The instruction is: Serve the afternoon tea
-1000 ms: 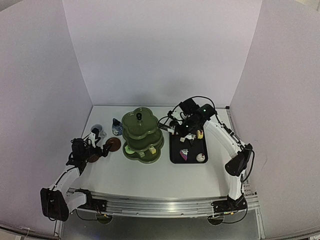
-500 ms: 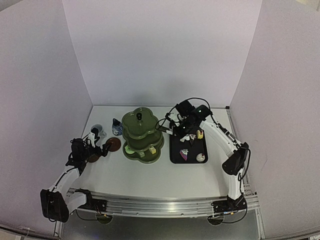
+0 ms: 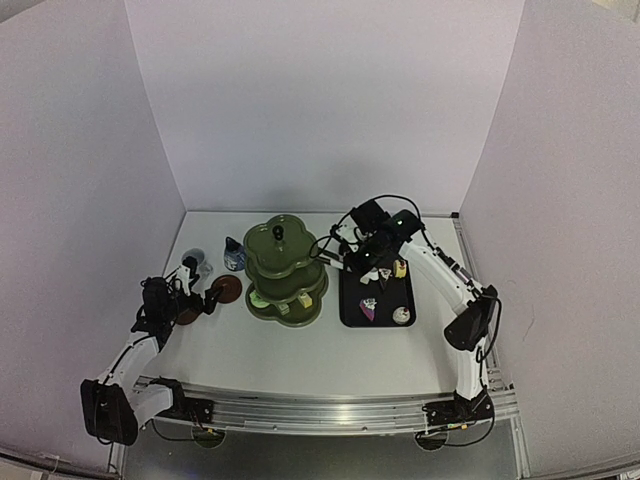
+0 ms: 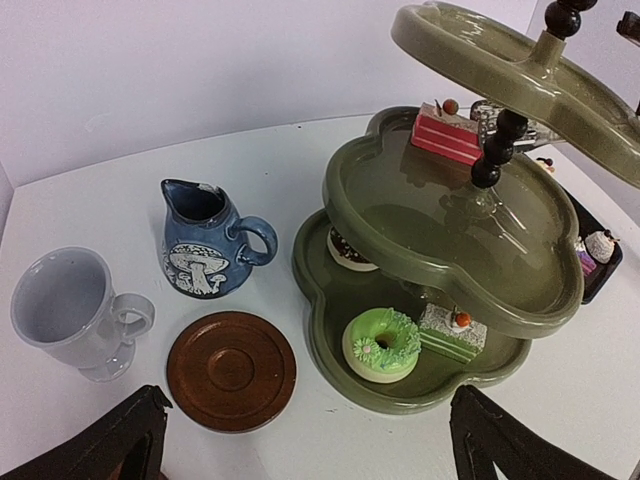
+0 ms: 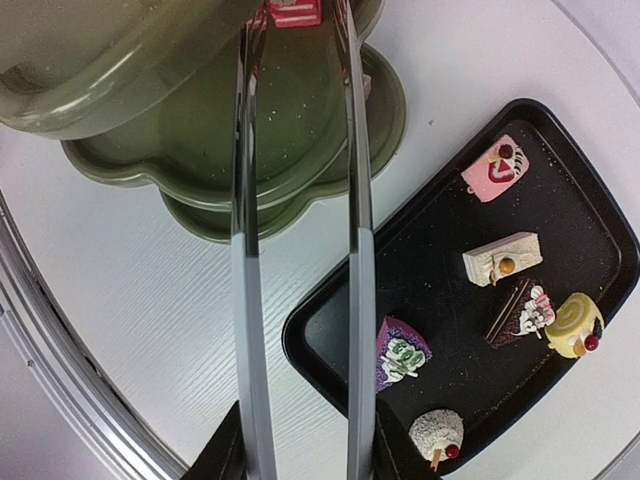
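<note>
Moved since a second ago: right arm only, swung slightly left toward dark green stand (image 4: 420,268); left arm unchanged. Right gripper (image 5: 305,460): clamped on metal tongs (image 5: 245,250), blades spread apart, tips over middle tier on either side of pink layered slice (image 4: 447,133), resting on that tier (released or nearly so; contact at tips hard to tell). Left gripper (image 4: 308,420): jaws wide, holding nothing, hovering near brown coaster (image 4: 230,370). Already served, lower tier: green doughnut (image 4: 380,343), green square (image 4: 452,330), pale square, chocolate-topped round (image 4: 350,250). Top tier: bare. Remaining on black tray (image 5: 430,285): six cakes, among them pink heart slice (image 5: 495,168), yellow roll (image 5: 573,325), purple wedge (image 5: 400,352). White mug (image 4: 70,310) and blue-and-white pot (image 4: 205,240): on table beside coaster, not on it. Judged under halfway: at least five cakes placed, six to transfer, mug yet to seat.
</note>
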### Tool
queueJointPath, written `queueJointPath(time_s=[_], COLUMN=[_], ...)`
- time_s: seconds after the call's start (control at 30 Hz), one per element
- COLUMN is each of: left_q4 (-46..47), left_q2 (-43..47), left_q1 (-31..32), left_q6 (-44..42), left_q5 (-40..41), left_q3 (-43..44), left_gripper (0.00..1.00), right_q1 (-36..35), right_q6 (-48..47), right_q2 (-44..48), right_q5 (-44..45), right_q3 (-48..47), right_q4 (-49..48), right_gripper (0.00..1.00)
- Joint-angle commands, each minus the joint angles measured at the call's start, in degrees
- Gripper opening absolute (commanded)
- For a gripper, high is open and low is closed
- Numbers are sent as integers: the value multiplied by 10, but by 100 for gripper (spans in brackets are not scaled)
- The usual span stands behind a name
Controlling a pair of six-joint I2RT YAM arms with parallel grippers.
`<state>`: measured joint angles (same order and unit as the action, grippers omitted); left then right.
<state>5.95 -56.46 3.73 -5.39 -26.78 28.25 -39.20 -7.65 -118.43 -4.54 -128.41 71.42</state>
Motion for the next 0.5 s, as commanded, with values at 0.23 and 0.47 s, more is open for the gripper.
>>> queueJointPath(time_s=[0.23, 0.47], left_q4=[-5, -10], left_q2=[20, 26], left_q1=[2, 2], left_q6=[-14, -15], left_q5=[6, 4], left_q3=[3, 3], left_gripper=[99, 99], right_q1=[-5, -5], right_q6=[48, 68], right_q2=[123, 161], right_q5=[19, 36], right_q3=[78, 125], right_q4=[-17, -20], right_gripper=[30, 30])
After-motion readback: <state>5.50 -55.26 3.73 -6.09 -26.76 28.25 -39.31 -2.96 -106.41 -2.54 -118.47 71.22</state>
